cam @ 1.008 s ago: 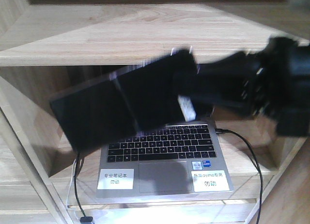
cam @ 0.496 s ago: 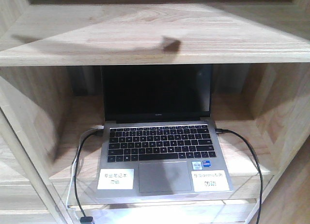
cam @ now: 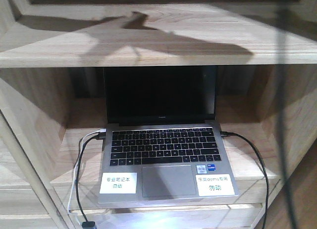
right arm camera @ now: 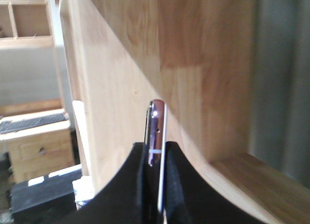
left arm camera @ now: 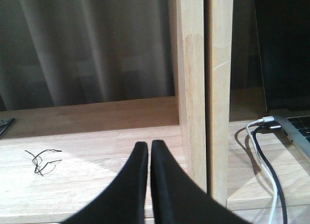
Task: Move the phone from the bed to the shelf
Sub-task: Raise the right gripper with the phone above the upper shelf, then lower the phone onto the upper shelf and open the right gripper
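Both claw fingers (right arm camera: 179, 185) pinch phone (right arm camera: 157, 132).

One laptop (cam: 163, 149) bearing two white stickers (cam: 118, 182), two black cables (cam: 252, 154) and one white cable (cam: 79, 164), one phone (right arm camera: 157, 132), two hands (left arm camera: 145, 175), and one wire scrap (left arm camera: 41, 160).

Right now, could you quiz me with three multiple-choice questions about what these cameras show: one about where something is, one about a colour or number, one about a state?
1. Where is the laptop?
A. in a shelf compartment
B. on a bed
C. on the floor

2. How many white labels are on its palm rest?
A. none
B. two
C. five

3. The right gripper is:
A. wide open
B. shut on the phone
C. out of view

Answers: 1 A, wood boards surround it. 2 B, one each side of the trackpad. 3 B, its fingers pinch the thin edge.
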`<state>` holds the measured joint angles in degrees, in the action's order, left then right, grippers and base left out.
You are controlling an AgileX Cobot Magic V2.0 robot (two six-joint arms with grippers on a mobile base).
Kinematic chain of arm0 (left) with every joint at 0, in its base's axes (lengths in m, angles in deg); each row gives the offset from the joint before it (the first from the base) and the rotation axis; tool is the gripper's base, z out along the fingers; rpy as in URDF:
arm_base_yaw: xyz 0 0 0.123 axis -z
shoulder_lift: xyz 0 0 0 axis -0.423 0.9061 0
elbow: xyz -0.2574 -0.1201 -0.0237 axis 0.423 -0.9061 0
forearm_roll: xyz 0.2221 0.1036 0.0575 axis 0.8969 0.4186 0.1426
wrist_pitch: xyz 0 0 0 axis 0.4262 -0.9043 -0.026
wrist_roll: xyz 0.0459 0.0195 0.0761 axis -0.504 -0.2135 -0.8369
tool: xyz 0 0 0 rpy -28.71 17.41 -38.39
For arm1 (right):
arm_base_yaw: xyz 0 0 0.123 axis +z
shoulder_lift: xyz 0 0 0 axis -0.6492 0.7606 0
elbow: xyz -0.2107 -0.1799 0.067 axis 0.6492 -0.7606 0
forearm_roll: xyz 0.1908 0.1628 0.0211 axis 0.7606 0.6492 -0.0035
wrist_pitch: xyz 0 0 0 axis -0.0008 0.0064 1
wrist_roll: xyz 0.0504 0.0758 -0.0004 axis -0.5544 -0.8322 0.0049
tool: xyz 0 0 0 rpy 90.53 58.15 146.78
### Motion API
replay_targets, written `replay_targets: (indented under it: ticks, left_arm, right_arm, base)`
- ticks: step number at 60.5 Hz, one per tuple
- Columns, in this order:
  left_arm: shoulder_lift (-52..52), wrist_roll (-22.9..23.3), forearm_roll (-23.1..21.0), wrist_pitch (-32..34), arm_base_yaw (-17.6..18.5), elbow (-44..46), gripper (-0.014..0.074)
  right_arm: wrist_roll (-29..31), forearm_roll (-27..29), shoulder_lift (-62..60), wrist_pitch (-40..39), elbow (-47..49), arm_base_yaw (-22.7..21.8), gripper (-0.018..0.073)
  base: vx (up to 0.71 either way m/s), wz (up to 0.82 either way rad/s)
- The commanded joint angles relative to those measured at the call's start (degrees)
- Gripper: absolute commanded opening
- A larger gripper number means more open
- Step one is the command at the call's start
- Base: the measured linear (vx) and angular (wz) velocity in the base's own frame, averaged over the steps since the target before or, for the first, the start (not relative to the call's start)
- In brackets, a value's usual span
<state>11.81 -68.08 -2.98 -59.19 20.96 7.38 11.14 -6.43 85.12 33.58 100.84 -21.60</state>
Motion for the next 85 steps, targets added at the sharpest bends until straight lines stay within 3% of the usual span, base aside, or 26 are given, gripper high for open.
replay_targets:
  ticks: [1, 14, 47, 56, 67, 85]
  left_arm:
    - [-0.78, 0.33, -0.52, 4.12, 0.1, 1.27, 0.0001]
    - [-0.78, 0.33, -0.52, 4.12, 0.1, 1.27, 0.0001]
    - [-0.78, 0.33, -0.52, 4.12, 0.1, 1.27, 0.0001]
    - [-0.78, 0.33, -0.52, 4.12, 0.1, 1.27, 0.0001]
    - [-0.78, 0.33, -0.52, 4.12, 0.1, 1.27, 0.0001]
    - [-0.78, 0.33, -0.52, 4.12, 0.1, 1.27, 0.0001]
  right_arm:
    - [0.39, 3.52, 1.49, -4.09, 4.74, 2.03, -0.0002]
    - [0.39, 2.88, 8.89, -8.34, 8.84, 5.12, -0.0002]
    - [0.21, 0.43, 16.06, -11.84, 8.84, 5.01, 0.0001]
    - [0.17, -1.01, 16.06, -13.25, 8.84, 4.95, 0.004]
    - [0.02, -3.21, 16.06, -13.26, 8.84, 4.95, 0.017]
    - [-1.3, -5.31, 16.06, -14.34, 8.84, 4.95, 0.0564]
  base:
    - [0.0, 0.0]
    - [0.0, 0.0]
    - [0.0, 0.0]
    - [0.0, 0.0]
    - [0.0, 0.0]
    - [0.0, 0.0]
